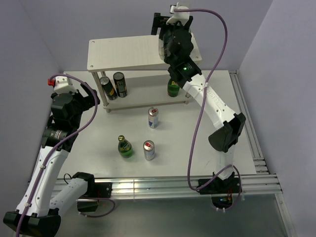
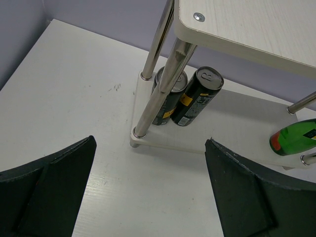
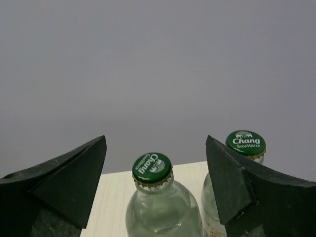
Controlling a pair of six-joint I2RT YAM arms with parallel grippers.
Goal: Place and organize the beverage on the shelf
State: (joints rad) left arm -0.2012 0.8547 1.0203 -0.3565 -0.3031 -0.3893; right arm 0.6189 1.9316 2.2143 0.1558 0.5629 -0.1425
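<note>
Up on the shelf's [image 1: 133,52] top board, the right gripper [image 3: 155,141] hangs wide open, straddling one clear bottle [image 3: 153,170] without gripping it (its twin [image 3: 245,144] stands just beside). The left gripper [image 2: 150,143] gapes empty near the shelf's corner leg; two silver cans [image 1: 153,117] and a green bottle [image 1: 125,147] stand on the table [image 1: 173,158].

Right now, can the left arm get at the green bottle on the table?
Probably yes. The green bottle stands upright on the left half of the table with nothing in front of it. The left gripper is open and empty, and the nearest can stands apart to its right.
</note>
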